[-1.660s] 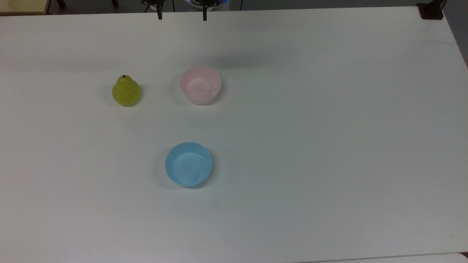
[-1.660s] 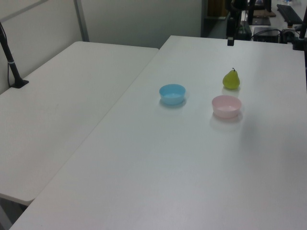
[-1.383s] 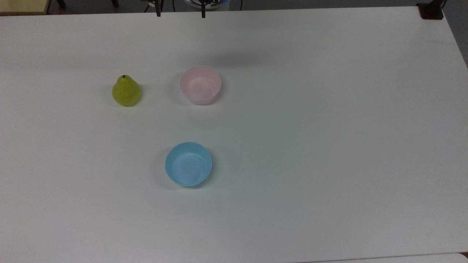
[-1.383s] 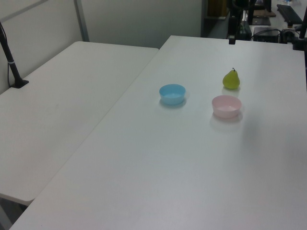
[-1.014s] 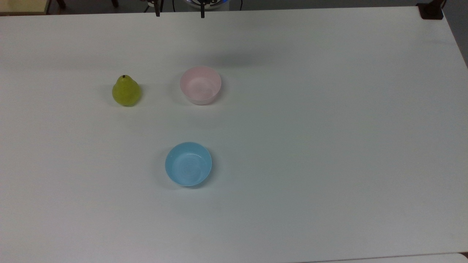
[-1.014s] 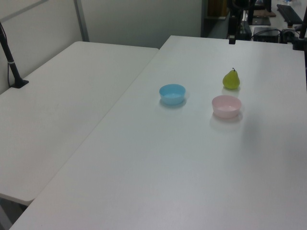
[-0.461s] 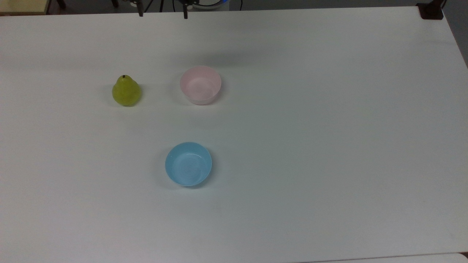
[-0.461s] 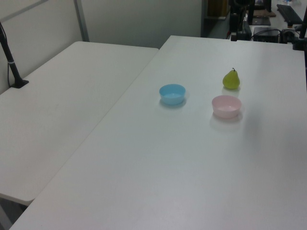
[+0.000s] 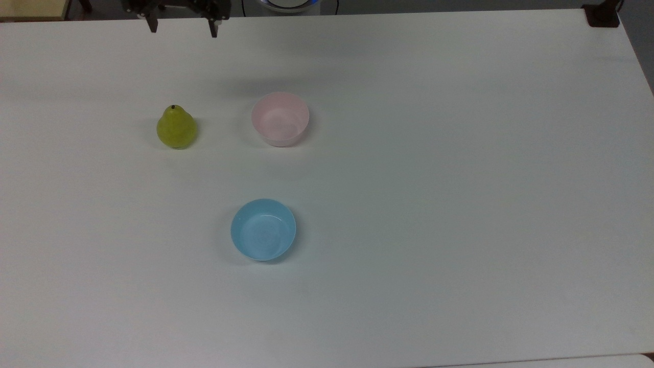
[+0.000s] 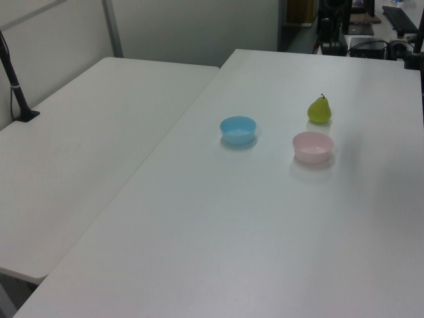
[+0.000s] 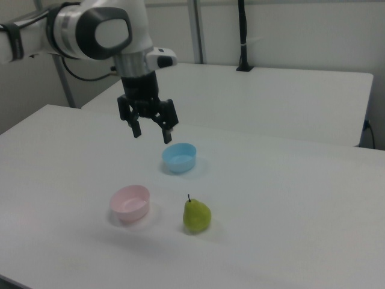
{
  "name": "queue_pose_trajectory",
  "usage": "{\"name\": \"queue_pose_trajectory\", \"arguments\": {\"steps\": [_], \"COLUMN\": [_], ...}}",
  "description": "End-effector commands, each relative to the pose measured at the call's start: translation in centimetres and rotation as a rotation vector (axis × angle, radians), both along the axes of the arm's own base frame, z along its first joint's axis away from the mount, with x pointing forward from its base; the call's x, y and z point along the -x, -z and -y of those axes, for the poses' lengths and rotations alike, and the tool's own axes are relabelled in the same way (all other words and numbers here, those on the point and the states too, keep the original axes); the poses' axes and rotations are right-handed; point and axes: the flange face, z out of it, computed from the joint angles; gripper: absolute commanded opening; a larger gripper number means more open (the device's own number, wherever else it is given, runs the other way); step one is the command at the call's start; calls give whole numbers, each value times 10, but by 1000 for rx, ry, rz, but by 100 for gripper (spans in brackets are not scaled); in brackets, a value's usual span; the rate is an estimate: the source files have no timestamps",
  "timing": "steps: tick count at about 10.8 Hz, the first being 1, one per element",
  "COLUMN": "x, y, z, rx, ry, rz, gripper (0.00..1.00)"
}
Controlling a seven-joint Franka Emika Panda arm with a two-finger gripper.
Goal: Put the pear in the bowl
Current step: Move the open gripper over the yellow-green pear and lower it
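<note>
I've got the hand (image 11: 151,131) up high with fingers spread, empty, ready to drop on the pear (image 9: 176,128) standing upright on the desk (image 9: 460,153) beside the pink bowl (image 9: 280,119), 1 blue bowl (image 9: 263,230) apart.

no readable text, label, brand, number or sign anywhere: none on the pear (image 9: 176,128), the pink bowl (image 9: 280,119), the blue bowl (image 9: 263,230), the white table (image 9: 460,179) or the arm's white casing (image 11: 96,27).
</note>
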Motion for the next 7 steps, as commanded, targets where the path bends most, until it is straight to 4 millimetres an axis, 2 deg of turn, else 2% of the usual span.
{"name": "queue_pose_trajectory", "arguments": {"steps": [1, 2, 5, 7], "x": [-17, -20, -36, -40], "y": [35, 54, 119, 158], "z": [32, 43, 60, 66], "rx": [-14, -14, 5, 29], "ry": [-57, -61, -52, -66], "rz": [-13, -31, -53, -61], "gripper": [100, 100, 100, 100]}}
